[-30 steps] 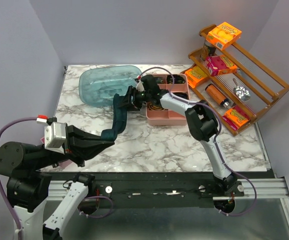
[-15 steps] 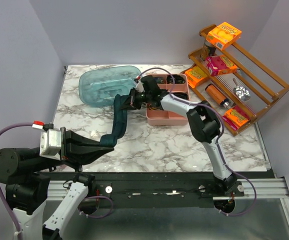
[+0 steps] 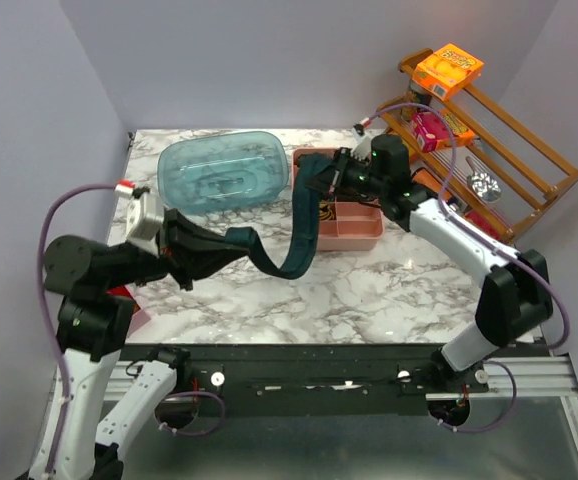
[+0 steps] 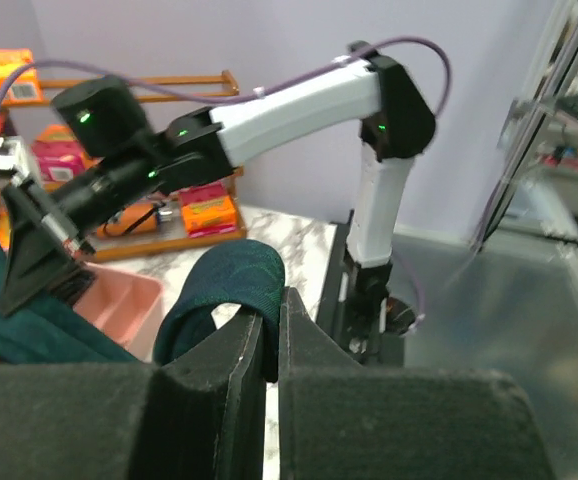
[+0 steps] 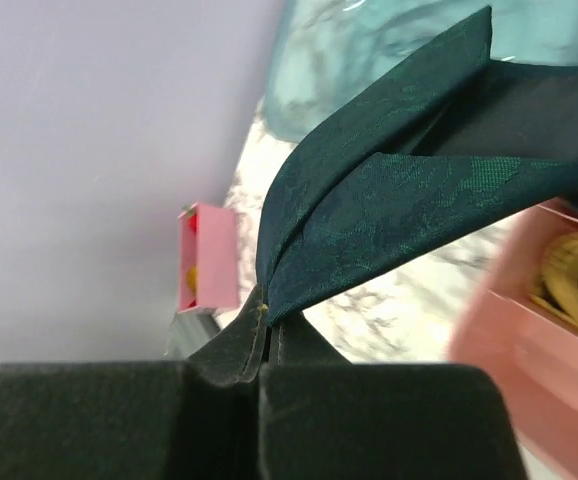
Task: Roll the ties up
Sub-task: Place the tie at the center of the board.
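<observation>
A dark teal-green tie (image 3: 297, 250) hangs in a slack U above the marble table (image 3: 369, 290), held at both ends. My left gripper (image 3: 231, 243) is shut on one end, and in the left wrist view the tie (image 4: 224, 280) loops over the fingertips of that gripper (image 4: 271, 300). My right gripper (image 3: 314, 180) is shut on the wide pointed end by the pink tray (image 3: 359, 238). In the right wrist view the tie (image 5: 399, 200) fans out from the closed right gripper (image 5: 269, 325). A gold-patterned coil (image 5: 569, 285) lies in the tray.
A teal plastic tub (image 3: 224, 170) lies upside down at the back left. A wooden rack (image 3: 529, 160) with snack boxes and a spoon fills the back right. A small pink box (image 5: 207, 255) sits near the table's left front edge.
My right gripper has shut on the tie's wide end and carried it right, to the pink tray. The left arm has shifted slightly inward with the other end, so the tie now hangs between them.
</observation>
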Motion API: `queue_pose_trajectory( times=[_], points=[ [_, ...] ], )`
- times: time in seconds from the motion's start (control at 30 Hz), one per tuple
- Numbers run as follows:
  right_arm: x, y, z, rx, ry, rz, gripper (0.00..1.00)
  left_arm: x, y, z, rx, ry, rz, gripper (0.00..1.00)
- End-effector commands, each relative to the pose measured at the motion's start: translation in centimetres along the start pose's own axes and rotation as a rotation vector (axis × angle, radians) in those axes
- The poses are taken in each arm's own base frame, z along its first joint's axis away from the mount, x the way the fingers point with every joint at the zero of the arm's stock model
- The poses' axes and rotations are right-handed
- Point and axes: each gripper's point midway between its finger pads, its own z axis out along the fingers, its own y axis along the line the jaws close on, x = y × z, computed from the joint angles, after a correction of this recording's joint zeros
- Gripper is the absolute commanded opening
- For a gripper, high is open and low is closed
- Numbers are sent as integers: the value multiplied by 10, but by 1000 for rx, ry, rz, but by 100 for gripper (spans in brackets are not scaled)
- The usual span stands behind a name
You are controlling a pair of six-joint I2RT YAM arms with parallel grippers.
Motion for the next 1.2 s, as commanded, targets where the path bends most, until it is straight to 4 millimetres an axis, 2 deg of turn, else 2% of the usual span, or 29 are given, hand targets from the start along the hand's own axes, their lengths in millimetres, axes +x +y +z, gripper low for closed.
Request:
queue_pose_trajectory(
  times=[0.0, 0.03, 0.07, 0.1, 0.13, 0.23, 0.27, 0.33, 0.37, 0.4, 0.43, 0.5, 0.6, 0.63, 0.7, 0.77, 0.8, 0.93, 1.03, 1.17],
  points=[
    [-5, -56, -47, 224, -116, -54, 0, -8, 32, 22, 39, -117, -58, 0],
    [3, -61, -63, 243, -127, -47, 0, 4, 46, 28, 41, -111, -121, 0],
    [5, -66, -73, 260, -140, -43, 0, 6, 49, 31, 56, -118, -171, 0],
    [3, -75, -85, 290, -168, -34, 0, 2, 48, 34, 87, -140, -143, 0],
    [11, -79, -101, 308, -184, -32, 0, 11, 59, 40, 88, -127, -179, 0],
    [16, -99, -130, 394, -238, -22, 0, 23, 65, 61, 133, -107, -207, 0],
    [25, -104, -142, 415, -248, -13, 0, 27, 67, 68, 144, -97, -209, 0],
    [27, -118, -160, 462, -285, 3, 1, 40, 70, 87, 167, -59, -223, 0],
    [36, -125, -171, 492, -286, 16, 0, 44, 71, 93, 177, -46, -230, 0],
    [36, -136, -181, 527, -306, 32, 0, 48, 71, 99, 195, -37, -232, 0],
    [38, -143, -189, 550, -318, 45, 0, 54, 77, 108, 199, -22, -249, 0],
    [49, -163, -204, 597, -333, 87, 0, 61, 77, 116, 227, -10, -252, 0],
    [61, -183, -215, 634, -331, 151, 1, 77, 86, 126, 220, 17, -264, 0],
    [72, -193, -218, 656, -316, 177, 1, 86, 92, 129, 209, 32, -277, 0],
    [79, -208, -226, 690, -327, 225, 1, 98, 100, 131, 184, 51, -281, 0],
    [95, -221, -231, 712, -316, 287, 1, 114, 108, 132, 161, 80, -285, 0],
    [96, -229, -239, 736, -336, 318, 1, 125, 110, 131, 146, 111, -302, 0],
    [108, -243, -255, 801, -367, 355, 1, 154, 126, 121, 17, 173, -302, 0],
    [116, -244, -269, 861, -382, 351, 1, 172, 129, 111, -32, 205, -320, 0],
    [136, -253, -286, 945, -409, 394, 3, 184, 133, 97, -124, 201, -339, 0]
  ],
)
